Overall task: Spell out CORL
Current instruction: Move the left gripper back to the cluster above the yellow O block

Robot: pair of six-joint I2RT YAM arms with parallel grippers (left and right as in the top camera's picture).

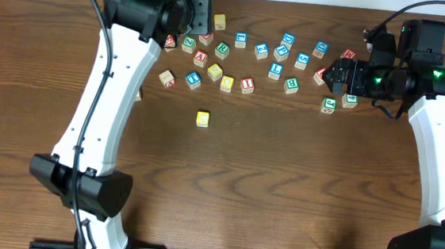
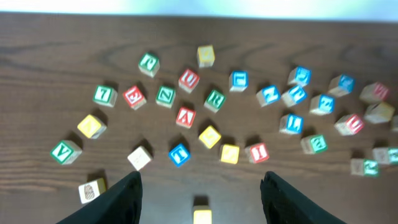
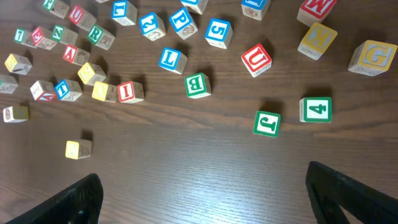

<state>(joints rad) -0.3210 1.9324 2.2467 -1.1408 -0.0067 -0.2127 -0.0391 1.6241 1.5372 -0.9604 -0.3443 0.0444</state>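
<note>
Several lettered wooden blocks (image 1: 248, 55) lie scattered across the far middle of the table. One yellow block (image 1: 202, 119) sits alone nearer the front; it also shows in the left wrist view (image 2: 201, 216) and the right wrist view (image 3: 78, 149), and I cannot read its letter. A green R block (image 2: 214, 99) and a blue L block (image 3: 171, 60) lie in the scatter. My left gripper (image 2: 200, 186) is open and empty, above the far left of the blocks (image 1: 202, 15). My right gripper (image 3: 205, 193) is open and empty above the right end of the scatter (image 1: 327, 73).
A green 4 block (image 3: 316, 109) and a green J block (image 3: 267, 122) lie closest to my right gripper. A pale block (image 2: 92, 190) sits apart at the left of the scatter. The wooden table (image 1: 281, 185) runs bare toward the front.
</note>
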